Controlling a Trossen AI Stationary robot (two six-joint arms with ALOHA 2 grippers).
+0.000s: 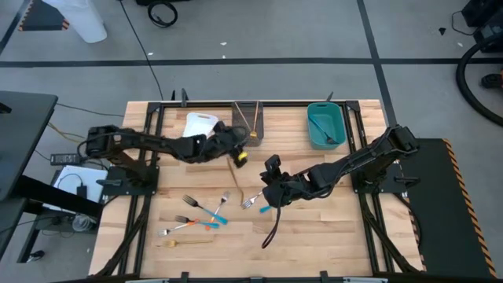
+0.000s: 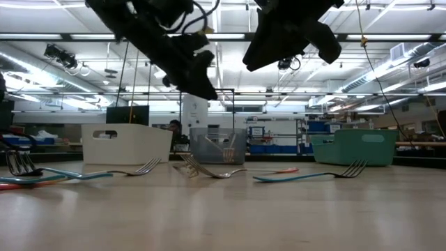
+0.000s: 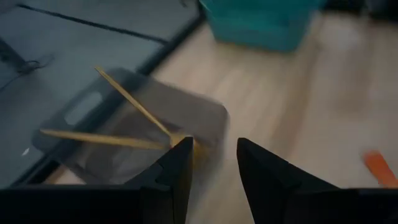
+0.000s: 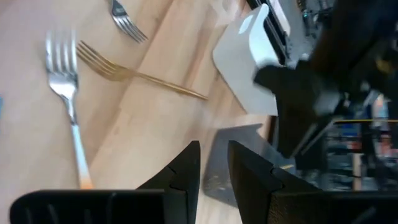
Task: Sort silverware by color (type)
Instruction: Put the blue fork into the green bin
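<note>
Fingers of my left gripper (image 3: 212, 168) spread, empty, beside translucent grey bin (image 3: 134, 121) holding slim gold utensils (image 3: 134, 104). My right gripper (image 4: 213, 167) parted above a silver-headed fork (image 4: 64, 84) on pale wood.

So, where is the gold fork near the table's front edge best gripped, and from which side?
Probably the gold fork is best taken at mid-handle, coming straight down from above and closing across the handle. It lies flat and slim, apart from the other forks, with bare table along both sides.
</note>
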